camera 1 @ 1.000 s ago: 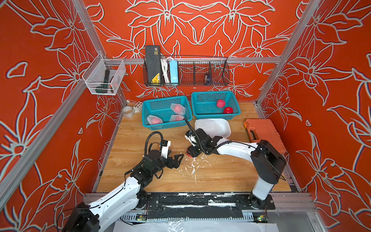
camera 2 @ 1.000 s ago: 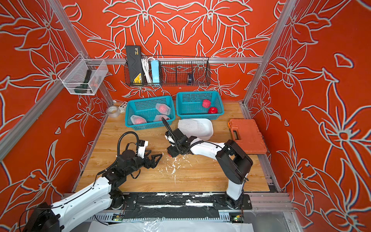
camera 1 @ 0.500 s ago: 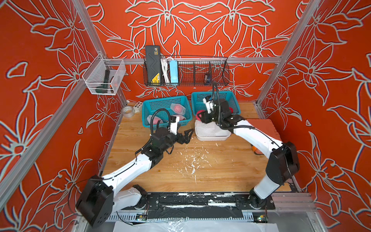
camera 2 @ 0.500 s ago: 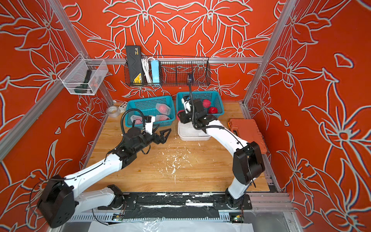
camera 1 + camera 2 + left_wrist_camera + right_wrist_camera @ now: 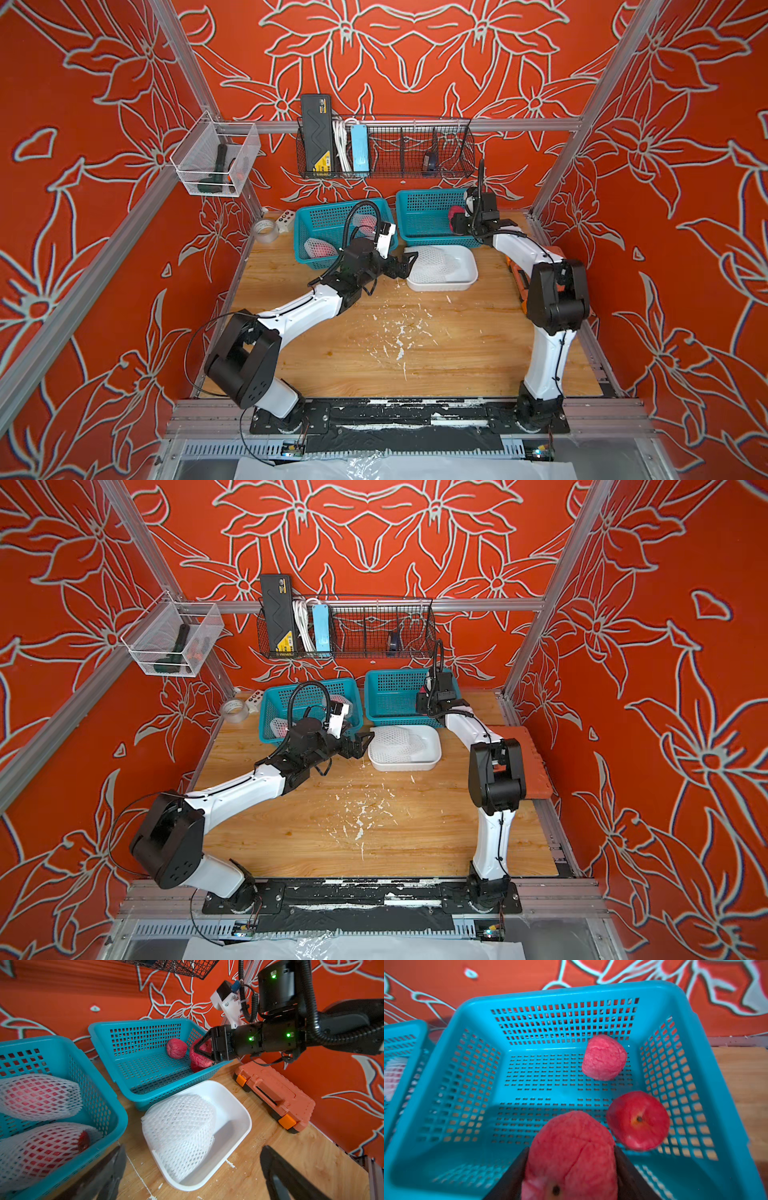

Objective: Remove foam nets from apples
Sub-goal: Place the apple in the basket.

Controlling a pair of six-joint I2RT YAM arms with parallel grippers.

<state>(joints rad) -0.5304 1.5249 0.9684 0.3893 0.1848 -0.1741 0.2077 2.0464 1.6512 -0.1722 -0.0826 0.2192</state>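
The right gripper [image 5: 204, 1051] is clamped on a bare apple [image 5: 571, 1147], held over the right basket [image 5: 471, 1005]. 2 more bare apples [image 5: 604, 1057] lie apart on that basket's floor. The left gripper [image 5: 409, 262] hangs spread wide, grasping nothing, just beside the white tray [image 5: 239, 1109] that holds emptied foam nets [image 5: 178, 1126]. The left basket [image 5: 112, 1109] on the wooden surface [image 5: 374, 332] contains 3 netted apples [image 5: 39, 1097].

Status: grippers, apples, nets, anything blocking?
Right gripper shut on bare apple over right basket. Left gripper open, empty, beside tray holding shed foam nets. Three netted apples wait in left basket. Nothing blocking.
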